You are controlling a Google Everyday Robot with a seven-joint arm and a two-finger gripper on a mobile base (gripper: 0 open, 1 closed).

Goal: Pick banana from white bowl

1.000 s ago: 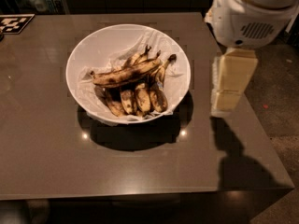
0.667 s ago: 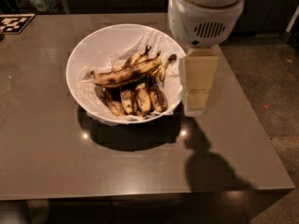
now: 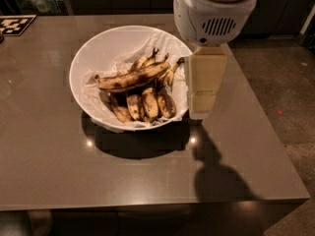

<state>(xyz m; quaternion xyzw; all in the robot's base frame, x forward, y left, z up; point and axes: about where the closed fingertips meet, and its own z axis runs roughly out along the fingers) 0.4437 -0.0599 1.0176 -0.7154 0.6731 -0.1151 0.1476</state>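
Observation:
The white bowl (image 3: 93, 53) stands on the grey-brown table, with a crinkled white liner inside. The banana (image 3: 130, 78), long, yellow-brown with dark blotches, lies across the top of the pile, stem end toward the right. Shorter spotted bananas (image 3: 145, 104) are bunched under it. My gripper (image 3: 204, 90) hangs as a cream block below the white arm housing (image 3: 214, 11), at the bowl's right rim, just right of the bananas.
A black-and-white marker tag (image 3: 15, 24) lies at the table's far left corner. The table's right edge (image 3: 268, 117) drops to a speckled floor. Dark cabinets stand behind the table.
The arm and gripper have moved left, from beside the table's right side to the bowl's right rim. The bowl and bananas have not moved.

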